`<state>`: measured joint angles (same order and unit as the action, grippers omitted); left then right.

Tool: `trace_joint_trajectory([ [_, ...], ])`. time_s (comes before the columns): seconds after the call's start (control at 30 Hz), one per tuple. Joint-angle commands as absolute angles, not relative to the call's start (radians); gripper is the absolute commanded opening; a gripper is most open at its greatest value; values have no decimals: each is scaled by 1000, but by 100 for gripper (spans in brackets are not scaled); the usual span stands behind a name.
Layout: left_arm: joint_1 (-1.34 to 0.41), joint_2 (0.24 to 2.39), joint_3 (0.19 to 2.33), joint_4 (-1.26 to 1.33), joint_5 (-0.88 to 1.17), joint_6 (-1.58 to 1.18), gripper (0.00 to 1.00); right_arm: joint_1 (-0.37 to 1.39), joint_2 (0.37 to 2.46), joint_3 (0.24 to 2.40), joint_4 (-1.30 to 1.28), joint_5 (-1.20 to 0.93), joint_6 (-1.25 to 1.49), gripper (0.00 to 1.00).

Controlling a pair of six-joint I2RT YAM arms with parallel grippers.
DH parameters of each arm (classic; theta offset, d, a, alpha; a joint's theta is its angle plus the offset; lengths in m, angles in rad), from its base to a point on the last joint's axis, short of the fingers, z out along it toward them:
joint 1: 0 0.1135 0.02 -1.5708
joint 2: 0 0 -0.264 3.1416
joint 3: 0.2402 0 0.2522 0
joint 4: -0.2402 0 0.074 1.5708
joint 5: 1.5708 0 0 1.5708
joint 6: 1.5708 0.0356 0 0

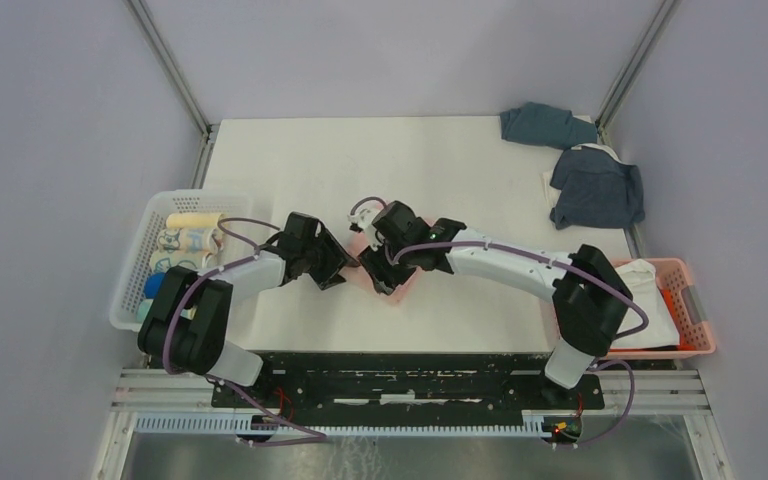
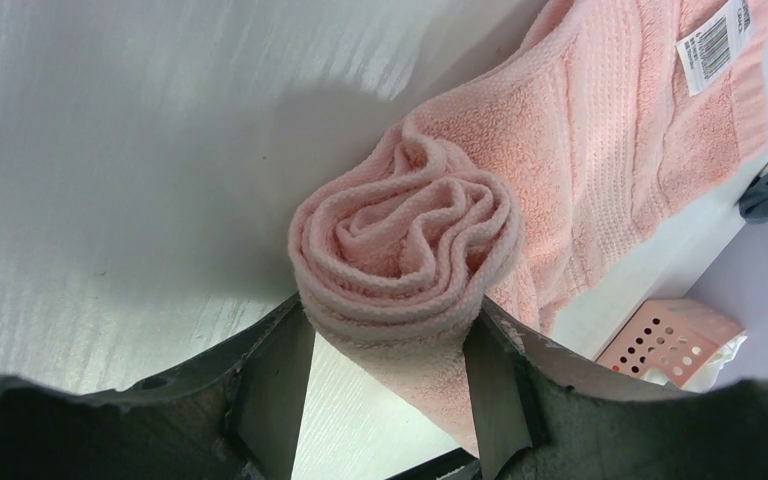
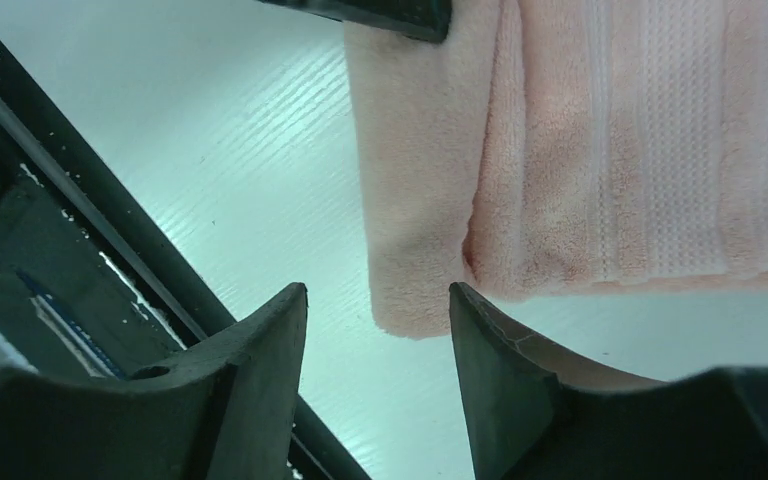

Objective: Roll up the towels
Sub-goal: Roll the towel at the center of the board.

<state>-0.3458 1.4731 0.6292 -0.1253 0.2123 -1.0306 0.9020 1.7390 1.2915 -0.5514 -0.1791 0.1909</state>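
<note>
risk first: the roll [image 2: 400,240] of the pink towel [image 2: 620,160] is loose, its core wavy rather than tight, and only one end of it sits in a grip. the left tool [image 2: 391,308] clasps that end, with a finger against each side. the right tool [image 3: 375,290] is released, with nothing between its fingers, and the towel's edge lies just beyond its fingertips. as i judge it, turning the roll from one end alone could make it cone or telescope. a slack grip could let the spiral spring open. the flat tail runs away ahead of the left tool toward its label [image 2: 715,45], and it could skew if the far end gets no support. if the right tool closes where it stands, it would meet bare desk [image 3: 260,150] and not cloth.

both tools meet over the towel near the middle of the desk.

well off to the left tool's outer side stands a white basket [image 1: 132,285]. it holds rolled towels, among them a cream one [image 1: 195,221], a patterned one [image 1: 188,241] and a blue one [image 1: 155,288]. well off to the right tool's outer side, a pink basket [image 1: 698,318] holds a white towel [image 1: 645,290] and something orange that i cannot make out. two slate blue towels [image 1: 598,188] lie loose far ahead of the right tool.
</note>
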Motion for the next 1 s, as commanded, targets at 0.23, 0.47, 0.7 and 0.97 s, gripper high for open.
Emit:
trace_joint_trajectory([
  [0.23,-356,1543,644,-238,117,-965,63,1079,1726,1228,-376,188,27,50],
  [0.47,-357,1546,656,-246,110,-952,64,1088,1809,1216,-368,269,-2,50],
  [0.7,-358,1580,685,-250,116,-924,66,1087,1900,1220,-395,290,-20,56],
  [0.97,-358,1650,742,-252,127,-870,68,1056,1957,1199,-414,307,-22,62],
])
